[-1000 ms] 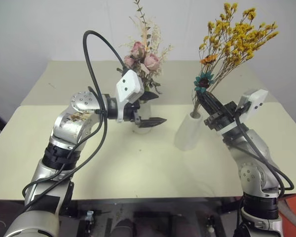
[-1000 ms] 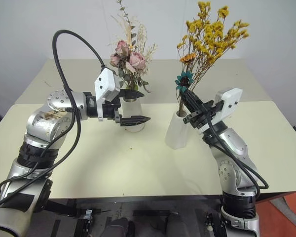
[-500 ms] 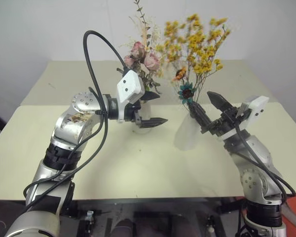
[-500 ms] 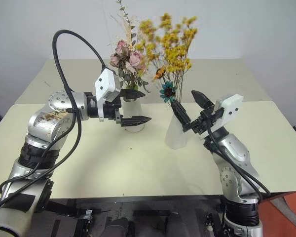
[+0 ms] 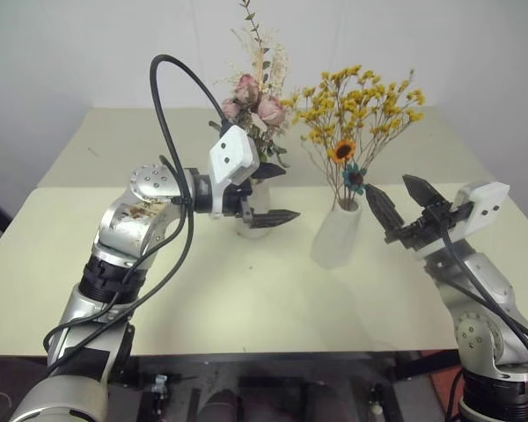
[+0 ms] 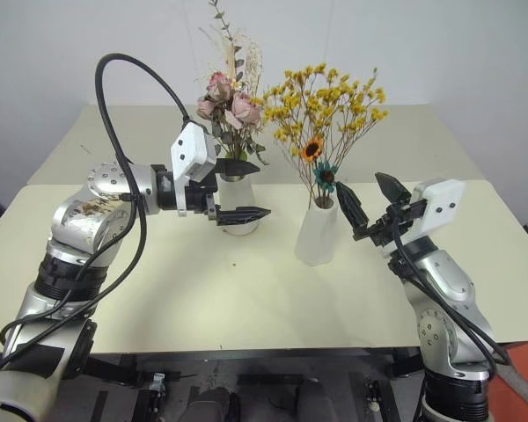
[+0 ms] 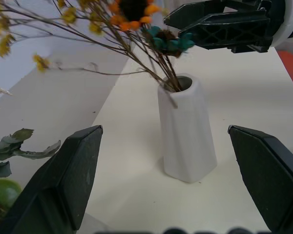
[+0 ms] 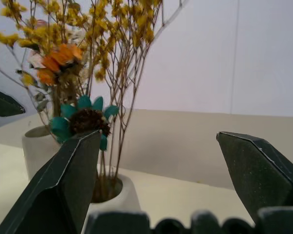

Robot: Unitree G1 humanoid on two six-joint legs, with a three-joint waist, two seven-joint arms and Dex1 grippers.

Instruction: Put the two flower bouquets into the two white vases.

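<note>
The dusty-pink rose bouquet (image 5: 253, 105) stands in the left white vase (image 6: 238, 189). My left gripper (image 5: 286, 192) hangs open just in front of that vase, its fingers pointing toward the right vase and touching nothing. The yellow-orange bouquet (image 5: 361, 105) stands upright in the right white vase (image 5: 334, 237), its thin stems down in the mouth (image 8: 107, 187). My right gripper (image 5: 387, 185) is open a little to the right of this vase, level with its mouth, clear of the stems. A teal flower (image 8: 83, 119) sits low among the stems.
Both vases stand near the middle of a cream table (image 5: 246, 299), with a second tabletop behind and a white wall beyond. A black cable (image 5: 163, 97) loops high over my left arm.
My right gripper opened, let go of the yellow-orange bouquet's stems and drew back to the right. The bouquet swung from leaning right to standing upright in the vase. My left arm stayed still.
</note>
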